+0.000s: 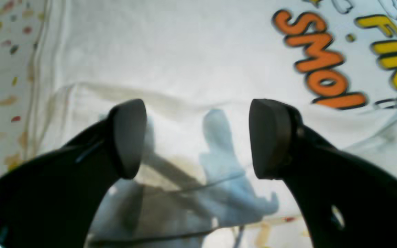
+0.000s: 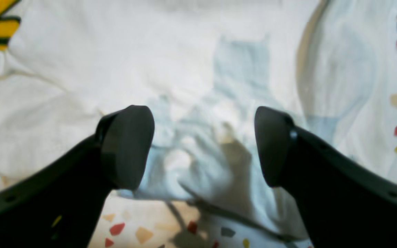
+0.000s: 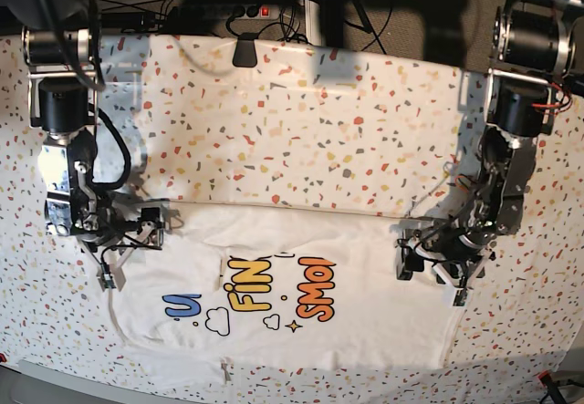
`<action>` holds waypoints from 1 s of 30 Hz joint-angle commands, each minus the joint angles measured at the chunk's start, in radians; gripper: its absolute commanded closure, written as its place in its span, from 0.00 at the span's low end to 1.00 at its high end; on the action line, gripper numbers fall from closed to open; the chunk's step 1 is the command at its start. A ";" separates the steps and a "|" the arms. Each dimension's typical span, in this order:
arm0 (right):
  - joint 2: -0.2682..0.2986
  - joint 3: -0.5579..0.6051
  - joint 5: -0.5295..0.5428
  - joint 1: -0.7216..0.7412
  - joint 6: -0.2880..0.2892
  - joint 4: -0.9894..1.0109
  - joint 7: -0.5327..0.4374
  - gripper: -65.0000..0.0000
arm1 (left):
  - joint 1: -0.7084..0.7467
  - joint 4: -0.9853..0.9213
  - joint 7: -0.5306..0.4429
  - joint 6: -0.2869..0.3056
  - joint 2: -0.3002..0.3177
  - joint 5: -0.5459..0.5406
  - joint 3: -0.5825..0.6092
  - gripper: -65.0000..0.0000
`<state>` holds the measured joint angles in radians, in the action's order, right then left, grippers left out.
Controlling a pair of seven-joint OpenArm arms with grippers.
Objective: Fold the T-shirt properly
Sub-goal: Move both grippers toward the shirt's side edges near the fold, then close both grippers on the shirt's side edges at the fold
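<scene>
Both sets of jaws stood wide apart, nothing clamped. I had the left gripper (image 3: 412, 260) and the right gripper (image 3: 153, 226) low over opposite side edges of the T-shirt (image 3: 283, 299), presumably staged to pinch. The shirt lay print-up on the near half of the speckled table cover (image 3: 301, 139).

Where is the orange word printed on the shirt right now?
In the base view the orange word sits right of centre on the T-shirt, beside the yellow word, on the side nearer the left gripper.
</scene>
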<state>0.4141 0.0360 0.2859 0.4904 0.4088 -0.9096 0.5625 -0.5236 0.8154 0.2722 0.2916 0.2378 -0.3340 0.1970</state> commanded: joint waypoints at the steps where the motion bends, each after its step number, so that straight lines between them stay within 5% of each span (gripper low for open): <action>1: 0.014 -0.005 0.002 0.030 0.003 -0.016 -0.027 0.28 | -0.050 -0.008 -0.030 0.001 0.009 -0.007 -0.005 0.31; 26: -0.003 -0.005 -0.026 0.040 0.003 0.113 -0.128 0.28 | -0.108 -0.181 -0.052 0.001 -0.022 -0.008 -0.006 0.31; 30: -0.035 -0.005 -0.130 0.044 0.003 0.175 -0.128 0.28 | -0.108 -0.181 0.012 0.001 -0.028 -0.008 -0.006 0.31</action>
<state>0.3729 0.0330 0.1608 0.5156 0.4160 -0.7284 0.4259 -0.6003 0.6205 0.3050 0.2882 0.2062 -0.3336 0.1963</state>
